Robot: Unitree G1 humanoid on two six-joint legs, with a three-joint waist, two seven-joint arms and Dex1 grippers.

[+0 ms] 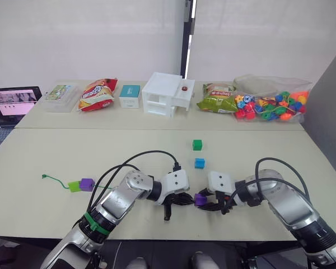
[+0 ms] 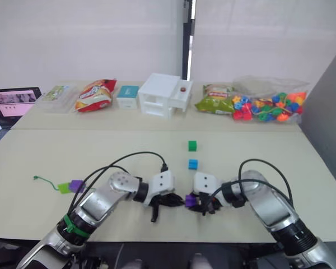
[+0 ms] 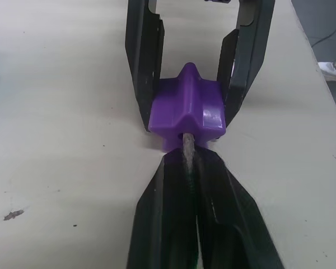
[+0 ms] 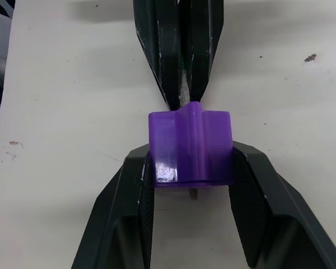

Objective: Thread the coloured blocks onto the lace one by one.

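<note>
At the table's front centre my right gripper (image 4: 190, 159) is shut on a purple block (image 4: 190, 147). Facing it, my left gripper (image 3: 186, 162) is shut on the lace's grey tip (image 3: 187, 147), which enters the hole of the purple block (image 3: 186, 109). A bit of the tip pokes out of the block's far side (image 4: 192, 193). The green lace (image 1: 56, 180) trails left over the table with a lime green block (image 1: 74, 186) and another purple block (image 1: 87, 184) strung on it. A blue block (image 1: 199, 163) and a dark green block (image 1: 197, 144) lie loose just beyond the grippers.
Along the back of the table stand a clear bag of bright beads (image 1: 271, 103), a white drawer cabinet (image 1: 168, 94), two snack bags (image 1: 98, 94), small boxes (image 1: 129, 96) and a laptop (image 1: 14, 101). Black cables (image 1: 145, 156) loop over both wrists.
</note>
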